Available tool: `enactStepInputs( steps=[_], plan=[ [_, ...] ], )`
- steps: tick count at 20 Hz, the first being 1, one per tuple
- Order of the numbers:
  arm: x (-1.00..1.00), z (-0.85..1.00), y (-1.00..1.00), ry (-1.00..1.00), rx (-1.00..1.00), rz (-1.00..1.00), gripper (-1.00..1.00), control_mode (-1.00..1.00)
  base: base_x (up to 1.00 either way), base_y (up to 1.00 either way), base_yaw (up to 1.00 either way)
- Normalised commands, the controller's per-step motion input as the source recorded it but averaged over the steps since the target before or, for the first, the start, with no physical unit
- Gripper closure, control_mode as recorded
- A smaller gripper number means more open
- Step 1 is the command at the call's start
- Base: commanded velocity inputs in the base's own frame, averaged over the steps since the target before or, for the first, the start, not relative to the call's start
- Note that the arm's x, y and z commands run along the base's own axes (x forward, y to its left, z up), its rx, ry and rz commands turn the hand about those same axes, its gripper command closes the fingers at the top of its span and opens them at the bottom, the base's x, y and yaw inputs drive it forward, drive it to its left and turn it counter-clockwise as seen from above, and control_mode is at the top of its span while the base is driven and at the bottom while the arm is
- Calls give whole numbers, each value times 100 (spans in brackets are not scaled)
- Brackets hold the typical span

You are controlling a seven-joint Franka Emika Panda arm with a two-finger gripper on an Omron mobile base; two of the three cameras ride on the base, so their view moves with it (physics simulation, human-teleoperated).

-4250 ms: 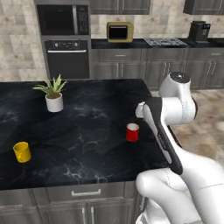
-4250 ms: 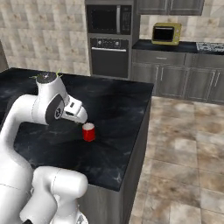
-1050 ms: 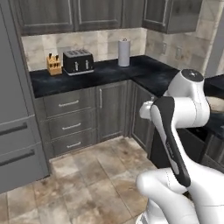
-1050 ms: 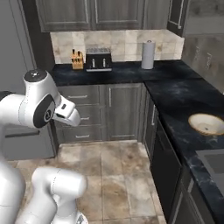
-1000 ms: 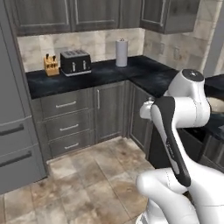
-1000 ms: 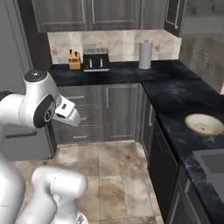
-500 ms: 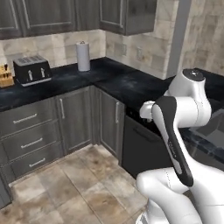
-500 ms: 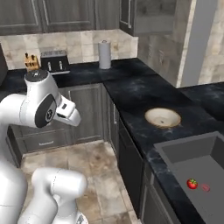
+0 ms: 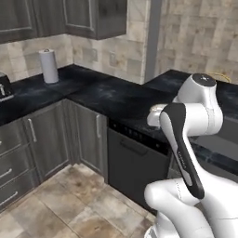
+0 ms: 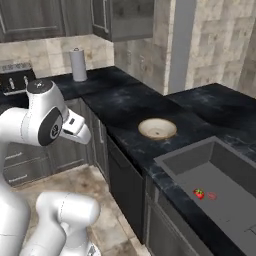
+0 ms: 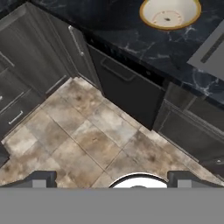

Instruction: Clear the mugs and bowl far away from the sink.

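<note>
The bowl [image 10: 157, 128], cream with a tan rim, sits on the black counter [image 10: 125, 107] just left of the sink [image 10: 221, 169]. In the hand view the bowl [image 11: 169, 12] lies at the top, with a corner of the sink [image 11: 211, 49] to its right. A sliver of the bowl's rim [image 9: 220, 75] peeks from behind my arm in the left base view. My gripper [image 11: 112, 178] is open and holds nothing; it hangs over the tiled floor, well short of the counter. The mugs are out of view.
Two small red items [image 10: 200, 194] lie in the sink basin. A paper towel roll [image 10: 77, 64] stands at the back of the corner counter. A dark dishwasher front [image 11: 127, 87] and grey cabinets [image 11: 39, 57] run below the counter, with tiled floor [image 11: 96, 140] in front.
The base has driven and turned, so the whole scene swept from the island to the corner counter, bringing bowl and sink into view. The arm has drawn back a little and the gripper stays open.
</note>
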Motion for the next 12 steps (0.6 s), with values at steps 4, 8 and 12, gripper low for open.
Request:
enactStepInputs(
  steps=[4,8,12],
  plan=[
    [0,0,0,0,0,0,-100,100,46,2,-47],
    [0,0,0,0,0,0,-100,100,50,16,-43],
    [0,0,0,0,0,0,-100,100,62,44,-31]
  ],
)
